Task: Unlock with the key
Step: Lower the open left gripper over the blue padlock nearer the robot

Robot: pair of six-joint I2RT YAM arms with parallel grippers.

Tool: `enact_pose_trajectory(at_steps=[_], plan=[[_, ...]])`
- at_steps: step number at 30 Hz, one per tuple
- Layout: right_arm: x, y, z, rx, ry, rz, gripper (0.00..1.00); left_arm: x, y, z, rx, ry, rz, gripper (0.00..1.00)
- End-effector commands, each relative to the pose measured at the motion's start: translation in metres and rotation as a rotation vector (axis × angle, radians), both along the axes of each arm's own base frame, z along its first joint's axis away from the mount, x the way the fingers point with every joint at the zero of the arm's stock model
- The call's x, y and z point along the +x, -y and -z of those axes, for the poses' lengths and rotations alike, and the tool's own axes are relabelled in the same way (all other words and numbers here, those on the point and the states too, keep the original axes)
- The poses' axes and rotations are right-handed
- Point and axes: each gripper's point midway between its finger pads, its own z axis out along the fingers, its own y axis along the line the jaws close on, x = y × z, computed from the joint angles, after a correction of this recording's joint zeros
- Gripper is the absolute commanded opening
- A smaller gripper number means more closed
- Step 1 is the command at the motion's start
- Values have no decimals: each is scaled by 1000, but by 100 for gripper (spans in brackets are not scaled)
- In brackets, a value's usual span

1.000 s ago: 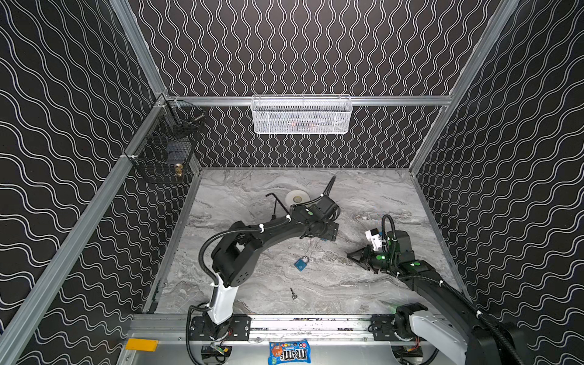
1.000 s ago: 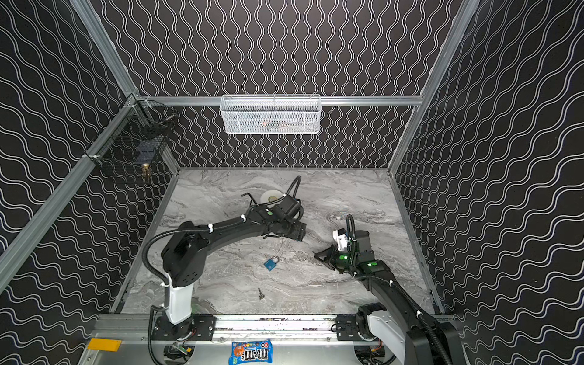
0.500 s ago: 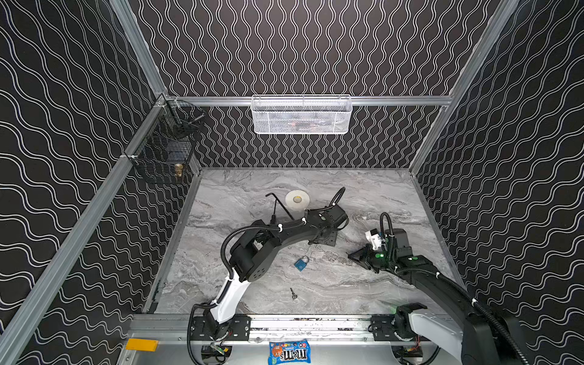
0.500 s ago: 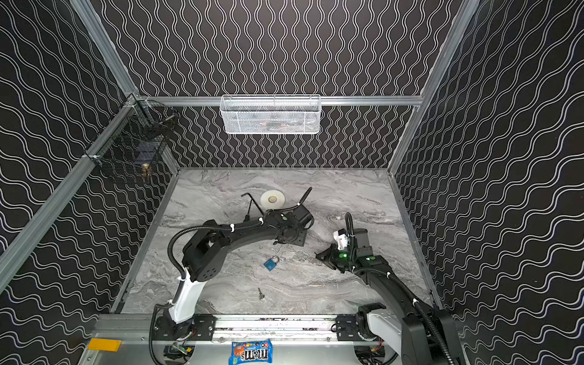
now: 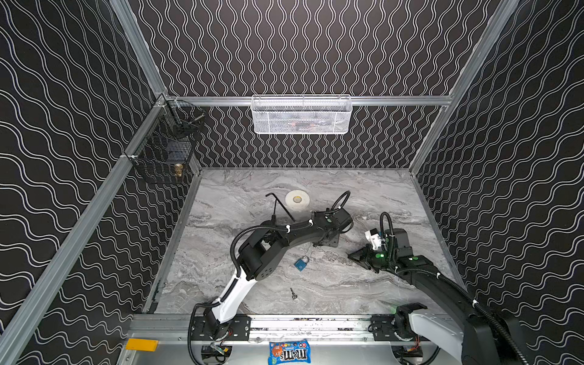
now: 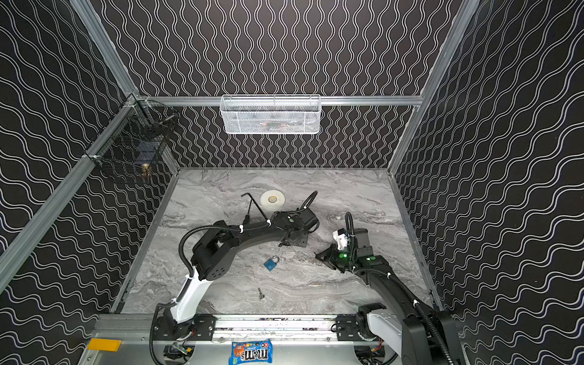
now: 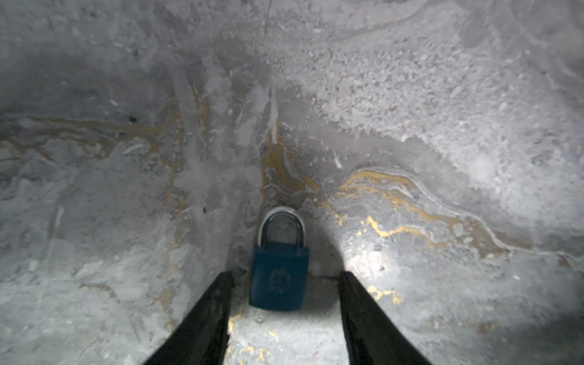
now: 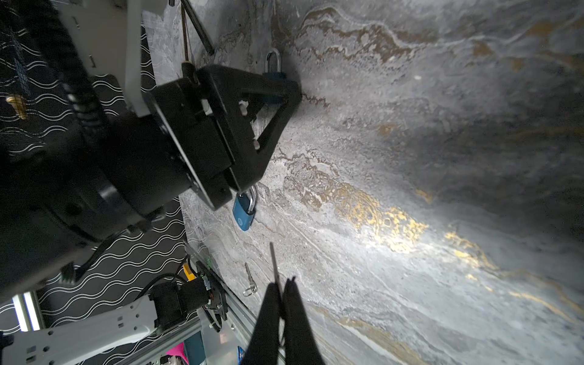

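A dark blue padlock [image 7: 279,278] lies flat on the marble table [image 5: 363,189], shackle pointing away from the wrist. My left gripper [image 7: 286,277] is open, one finger on each side of the lock's body with a gap on both sides. In both top views this gripper [image 5: 327,244] [image 6: 292,242] hides that lock. A lighter blue padlock [image 5: 301,263] [image 8: 244,211] lies nearer the front. My right gripper [image 8: 284,282] [image 5: 350,254] is shut on a thin key blade [image 8: 273,259]. A second key [image 5: 294,294] [image 8: 249,279] with a ring lies loose near the front rail.
Behind the left arm lie a white tape roll [image 5: 297,199] and a black hex key [image 5: 281,205]. A white mesh basket [image 5: 301,115] hangs on the back wall, and a black wire basket [image 5: 164,151] on the left rail. A candy bag [image 5: 289,351] sits on the front frame.
The left arm's elbow has swung to the right while its gripper stayed over the same spot. Its jaws have narrowed. The right arm has hardly moved.
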Motion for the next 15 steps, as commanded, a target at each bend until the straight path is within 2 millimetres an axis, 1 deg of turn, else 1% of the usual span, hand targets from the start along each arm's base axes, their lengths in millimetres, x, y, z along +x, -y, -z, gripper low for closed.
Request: enact_pose_trajectory(at_steps=[1,7,11,15], plan=[[0,-2,-3,10,10,-13,0,0,-7,0,37,11,-27,55],[1,-2,-2,17,9,-14,0,-1,-8,4,51,2,-20,51],[0,-3,-1,25,5,-16,0,-1,-7,2,49,-1,-15,45],[0,-3,0,26,2,-15,0,-1,-6,2,48,-5,-7,44]])
